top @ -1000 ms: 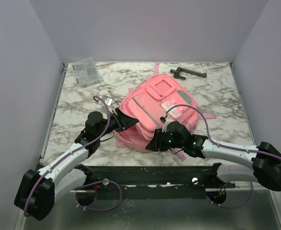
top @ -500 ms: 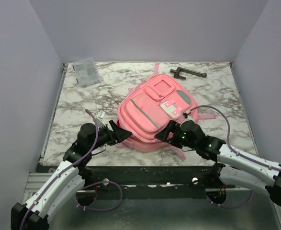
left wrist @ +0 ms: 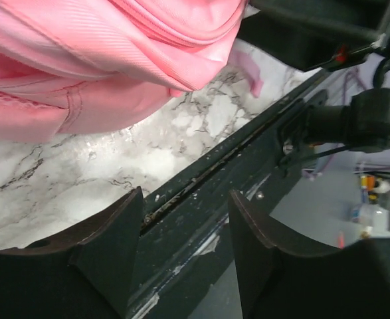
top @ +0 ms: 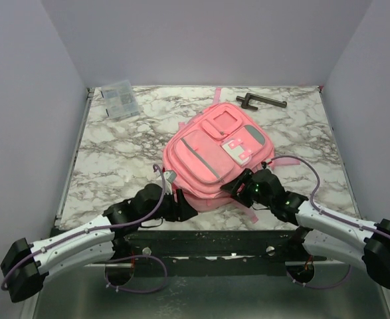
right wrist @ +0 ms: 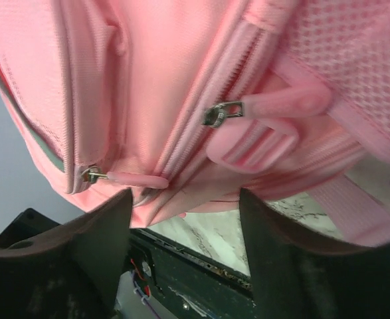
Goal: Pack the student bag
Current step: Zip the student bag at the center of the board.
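1. A robot lab test cell: plain pale lilac panel walls box in a white, grey-veined marble-patterned surface at nine, twelve and three o'clock.
2. A white-and-black jointed left robot arm and a matching right robot arm are mounted on a dark metal rail at six o'clock.

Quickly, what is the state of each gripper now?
Left gripper: open, holding nothing.
Right gripper: open, holding nothing, facing the soft pink fabric backpack.

The marble table carries the student bag, clear box and black handle
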